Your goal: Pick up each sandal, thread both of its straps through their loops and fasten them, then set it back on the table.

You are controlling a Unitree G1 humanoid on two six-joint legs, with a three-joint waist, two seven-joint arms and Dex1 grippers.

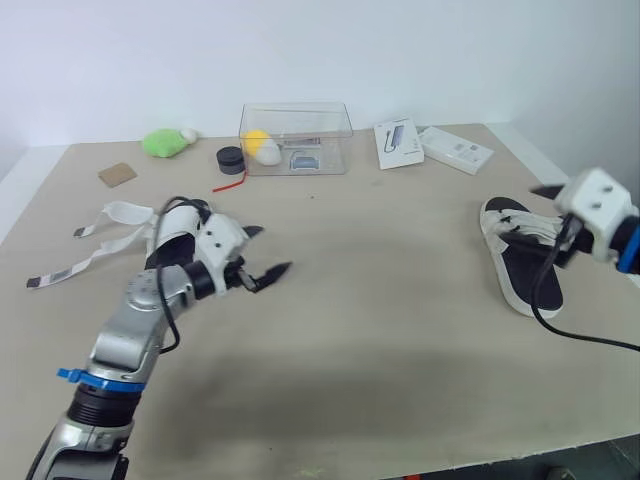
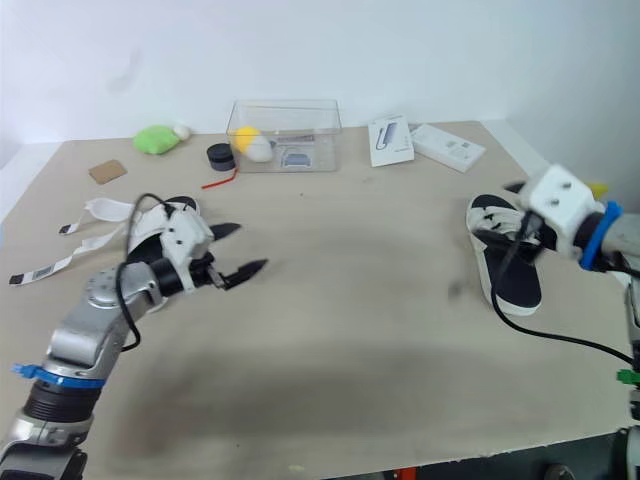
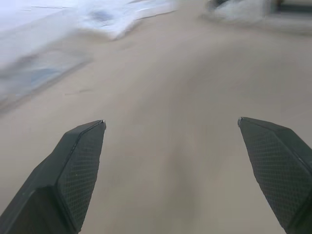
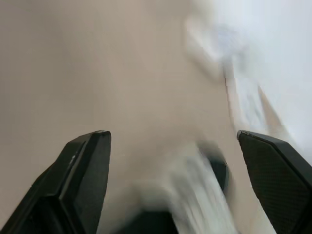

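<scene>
Tabletop (image 1: 400, 300) open between left sandal (image 1: 170, 243) and right sandal (image 1: 518, 265).

The left gripper (image 3: 171, 120) holds its two black fingers (image 3: 73, 170) spread wide apart. Their inner faces carry a fine diamond-grid texture and taper to blunt tips. The gap between them shows bare beige table (image 3: 165, 73), faintly marked and running away from the tips. Far beyond the fingertips, well apart from them, lie three blurred forms: a pale white shape (image 3: 122, 19), a grey-blue patch (image 3: 39, 73) beside it nearer one finger's side, and a white-and-dark shape (image 3: 253, 12) on the other side. All three are too smeared to identify.
</scene>
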